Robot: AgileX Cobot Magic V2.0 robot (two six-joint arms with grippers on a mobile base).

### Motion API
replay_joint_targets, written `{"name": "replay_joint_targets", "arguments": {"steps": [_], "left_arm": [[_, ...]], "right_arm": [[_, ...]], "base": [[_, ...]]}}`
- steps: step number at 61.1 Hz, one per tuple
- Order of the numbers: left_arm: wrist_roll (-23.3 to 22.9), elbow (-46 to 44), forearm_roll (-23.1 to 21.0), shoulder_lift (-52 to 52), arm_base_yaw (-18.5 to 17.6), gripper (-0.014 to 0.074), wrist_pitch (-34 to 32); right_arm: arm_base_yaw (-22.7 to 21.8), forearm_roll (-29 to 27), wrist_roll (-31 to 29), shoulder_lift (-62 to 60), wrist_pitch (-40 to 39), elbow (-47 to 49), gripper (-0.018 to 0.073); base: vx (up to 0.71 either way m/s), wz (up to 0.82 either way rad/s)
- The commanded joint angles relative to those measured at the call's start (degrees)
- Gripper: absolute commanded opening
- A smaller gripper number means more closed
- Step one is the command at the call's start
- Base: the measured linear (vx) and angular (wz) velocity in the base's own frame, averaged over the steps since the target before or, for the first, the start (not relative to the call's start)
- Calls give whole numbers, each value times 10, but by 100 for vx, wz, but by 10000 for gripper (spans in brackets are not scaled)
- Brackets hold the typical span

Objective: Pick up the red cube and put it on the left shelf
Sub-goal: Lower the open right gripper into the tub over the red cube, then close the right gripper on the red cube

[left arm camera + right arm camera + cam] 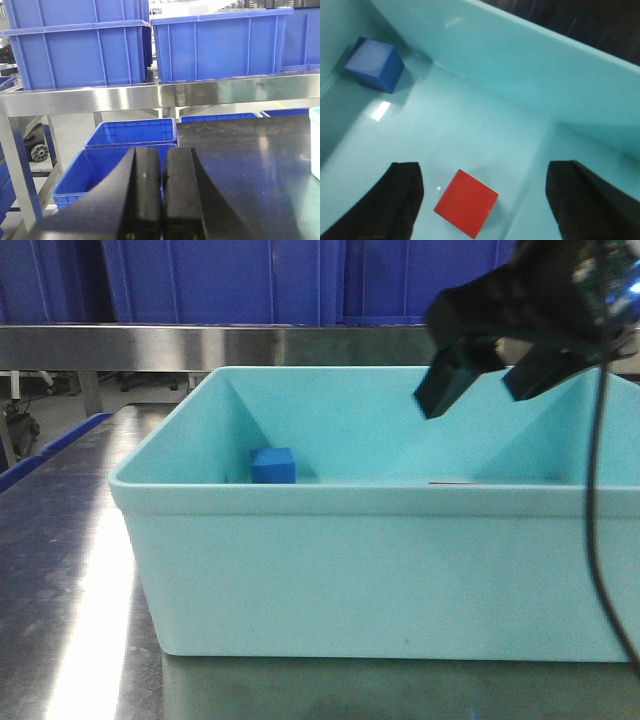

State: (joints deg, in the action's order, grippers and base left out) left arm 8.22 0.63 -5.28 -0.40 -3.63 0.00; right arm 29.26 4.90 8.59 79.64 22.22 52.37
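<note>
The right claw hung spread wide over the small solid red cube on the pale turquoise plastic tub floor, with a small blue cube at its ten o'clock, while the left claw was closed on nothing.

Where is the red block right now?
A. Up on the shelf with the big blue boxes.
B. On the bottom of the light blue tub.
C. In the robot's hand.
B: the red cube lies on the floor of the tub, below the open right hand, not held.
</note>
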Motion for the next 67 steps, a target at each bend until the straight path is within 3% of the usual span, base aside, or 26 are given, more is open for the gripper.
{"name": "replay_joint_targets", "arguments": {"steps": [1, 22, 67], "left_arm": [[1, 13, -3, 5, -3, 106, -48], [1, 13, -3, 5, -3, 106, -48], [1, 13, -3, 4, -3, 106, -48]], "right_arm": [[10, 0, 4, 3, -17, 34, 624], [18, 0, 6, 43, 27, 44, 624], [18, 0, 21, 102, 27, 44, 624]], "base": [[0, 0], [0, 0], [0, 0]]}}
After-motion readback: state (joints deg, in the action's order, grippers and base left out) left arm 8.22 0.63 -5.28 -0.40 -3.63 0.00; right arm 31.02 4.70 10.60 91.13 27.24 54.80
